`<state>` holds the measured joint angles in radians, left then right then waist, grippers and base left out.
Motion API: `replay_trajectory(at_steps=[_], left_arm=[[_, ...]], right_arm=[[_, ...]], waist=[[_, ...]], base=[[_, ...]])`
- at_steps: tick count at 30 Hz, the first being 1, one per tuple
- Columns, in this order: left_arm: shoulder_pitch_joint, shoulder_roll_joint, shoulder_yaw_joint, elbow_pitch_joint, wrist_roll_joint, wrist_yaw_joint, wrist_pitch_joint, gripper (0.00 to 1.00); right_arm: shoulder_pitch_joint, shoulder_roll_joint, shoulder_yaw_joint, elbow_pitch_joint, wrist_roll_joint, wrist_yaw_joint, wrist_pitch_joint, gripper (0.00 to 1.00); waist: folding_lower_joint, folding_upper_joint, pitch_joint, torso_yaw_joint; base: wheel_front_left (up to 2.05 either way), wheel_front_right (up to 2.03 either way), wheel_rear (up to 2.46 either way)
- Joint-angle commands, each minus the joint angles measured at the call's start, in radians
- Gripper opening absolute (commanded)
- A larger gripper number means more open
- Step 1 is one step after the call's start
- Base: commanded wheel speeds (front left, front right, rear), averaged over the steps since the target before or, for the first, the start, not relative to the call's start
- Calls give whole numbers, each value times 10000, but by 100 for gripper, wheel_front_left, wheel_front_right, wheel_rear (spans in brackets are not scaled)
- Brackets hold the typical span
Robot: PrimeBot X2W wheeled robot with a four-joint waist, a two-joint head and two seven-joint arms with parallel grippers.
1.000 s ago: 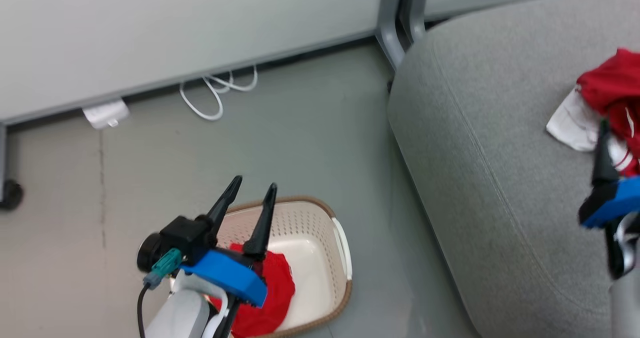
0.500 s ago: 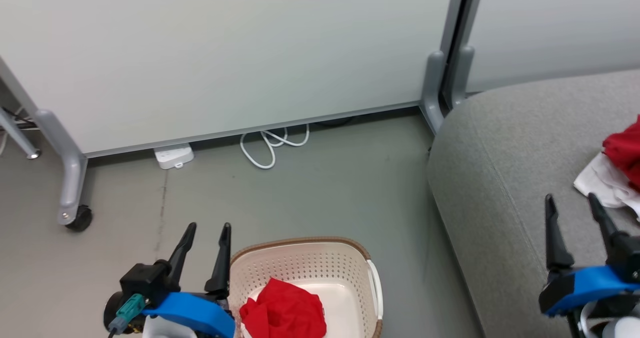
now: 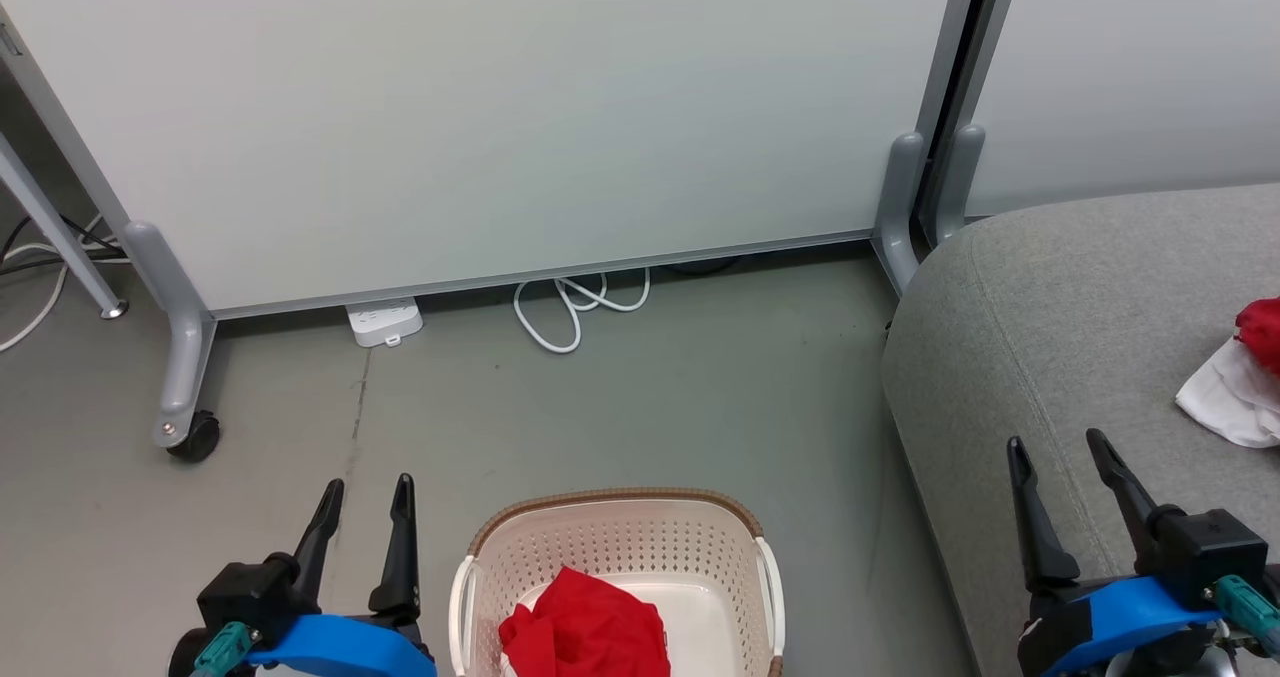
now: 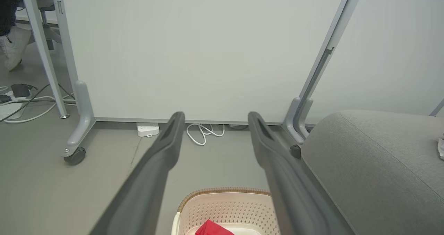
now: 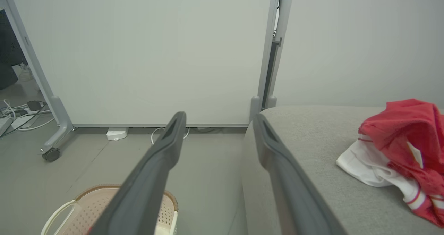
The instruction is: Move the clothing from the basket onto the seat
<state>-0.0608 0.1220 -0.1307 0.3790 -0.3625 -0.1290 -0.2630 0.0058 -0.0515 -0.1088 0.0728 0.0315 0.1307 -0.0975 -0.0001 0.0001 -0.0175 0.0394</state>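
LAUNDRY HALF MOVED: A crumpled red garment (image 3: 585, 632) lies in the cream basket (image 3: 615, 498) at 6 o'clock in the head view. It is bunched toward the basket's left side, with bare white bottom showing at its 3 o'clock. A second red garment (image 5: 399, 134), with white trim and a small white tag, lies heaped on the grey seat (image 3: 1060, 297). The seat takes up the 3 to 5 o'clock part of the head view. There the second red garment sits at the 3 o'clock edge, well apart from the basket. The basket stands on the grey floor (image 3: 650, 407), near the seat's rounded corner but not touching it.

The left gripper (image 3: 369, 482) hovers at 7 o'clock, just beside the basket's left handle, its two dark fingers spread wide and holding nothing. The right gripper (image 3: 1056, 440) hangs at 4 o'clock over the seat's front part, its fingers equally wide and empty, short of the second red garment.

Beyond them, a white partition panel (image 3: 500, 107) spans 12 o'clock on grey legs, with a black castor (image 3: 197, 437) at 9 o'clock. A white power strip (image 3: 384, 321) and a looped white cable (image 3: 575, 307) lie on the floor at the panel's foot.
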Motion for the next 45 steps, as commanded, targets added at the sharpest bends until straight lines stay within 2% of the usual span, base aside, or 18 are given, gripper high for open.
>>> replay_trajectory(at_steps=[1, 15, 21, 27, 31, 37, 45], left_arm=[[130, -29, 93, -34, 53, -27, -27, 100], [-22, -60, -65, 143, 43, -27, -27, 100], [-342, 36, -419, 314, 31, -27, -27, 100], [-1155, 199, -1193, 893, -58, -27, -27, 100], [-2201, 422, -2107, 1762, -174, -27, -7, 100], [-4226, 962, -3631, 3252, -536, -25, 388, 100], [-5962, 1573, -5005, 4329, -960, -22, 993, 100]], right_arm=[[106, 12, 66, -59, 64, 1, 43, 100], [-35, 15, 264, 11, 203, 1, 19, 100], [-337, 14, 397, -178, 215, 1, 14, 100], [-952, 13, 687, -457, 161, 1, -9, 100], [-1576, 13, 1029, -677, 123, 1, -47, 100], [-2801, 12, 1663, -924, 199, 1, -230, 100], [-3611, 16, 1990, -935, 566, 1, -646, 100]], waist=[[1, -1, 6, -10], [1, -1, 108, 9], [1, -1, 677, -63], [1, -1, 1808, -235], [1, -1, 2908, -495], [1, -1, 4980, -1316], [1, -1, 6728, -2150]], base=[[0, 0, 0], [0, 0, 0], [0, 0, 0], [0, 0, 0], [0, 0, 0], [0, 0, 0], [0, 0, 0]])
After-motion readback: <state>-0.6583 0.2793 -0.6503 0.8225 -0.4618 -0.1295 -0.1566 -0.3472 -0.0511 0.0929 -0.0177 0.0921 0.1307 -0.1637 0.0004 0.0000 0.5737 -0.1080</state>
